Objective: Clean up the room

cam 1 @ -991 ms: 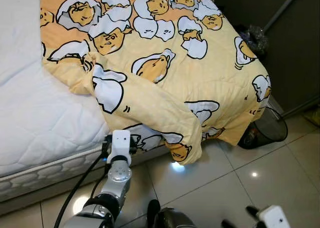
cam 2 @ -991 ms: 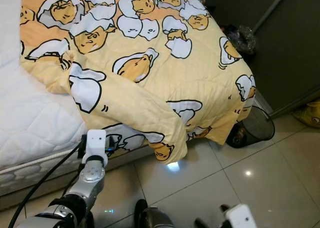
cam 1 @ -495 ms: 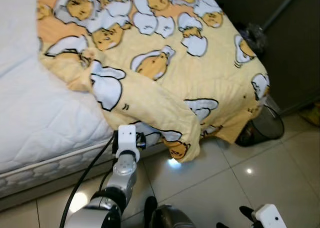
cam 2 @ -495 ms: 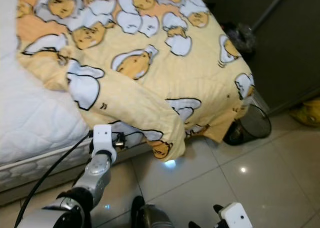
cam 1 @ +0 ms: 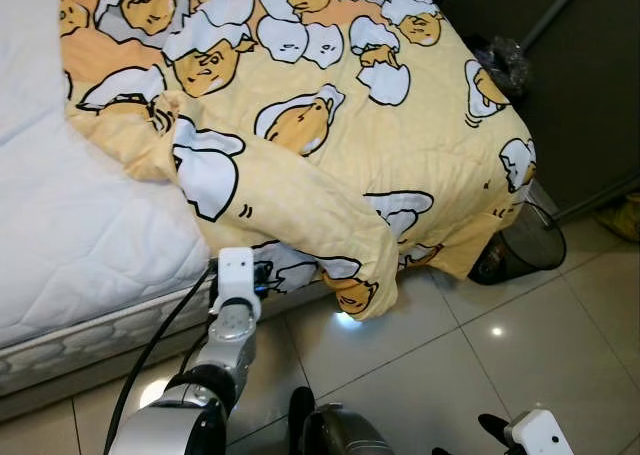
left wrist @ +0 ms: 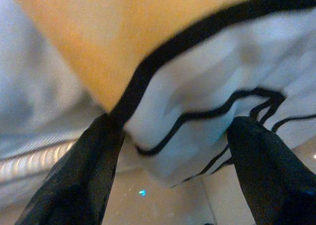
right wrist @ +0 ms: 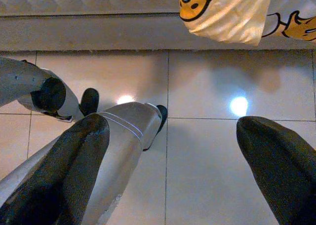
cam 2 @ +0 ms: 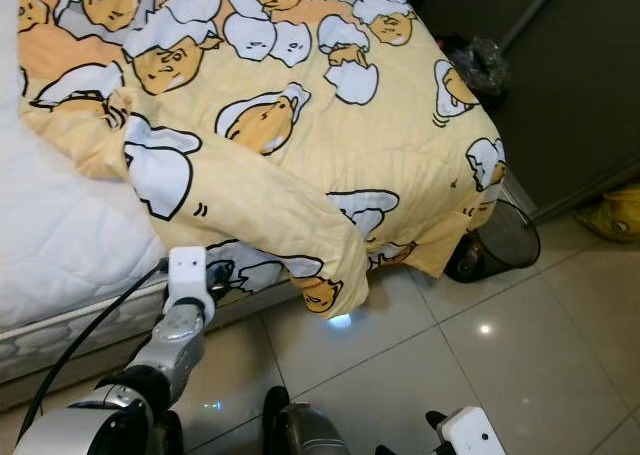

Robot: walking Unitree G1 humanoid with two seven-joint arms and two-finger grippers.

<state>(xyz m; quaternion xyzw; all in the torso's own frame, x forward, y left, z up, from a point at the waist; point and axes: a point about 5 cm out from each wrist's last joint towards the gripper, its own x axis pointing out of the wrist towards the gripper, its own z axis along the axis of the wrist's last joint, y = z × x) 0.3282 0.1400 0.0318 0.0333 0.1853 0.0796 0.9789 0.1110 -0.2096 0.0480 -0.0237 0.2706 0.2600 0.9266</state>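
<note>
Bed (cam 1: 60,225), blanket (cam 1: 330,165), left fingers (left wrist: 84,175) apart.

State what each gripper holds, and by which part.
Nothing held. The left gripper is open at the hanging edge of the blanket, not closed on it. The right gripper is open over the floor.

The left tool (left wrist: 168,175) is jammed so close to the blanket (cam 1: 400,155) that the left wrist view is just a blur of yellow and white cloth. From the head views its tips are tucked under the hanging blanket edge. The right tool (cam 1: 500,433) is chopped off by the bottom edge. The black bin (cam 1: 530,243) is half hidden behind the blanket corner.
</note>
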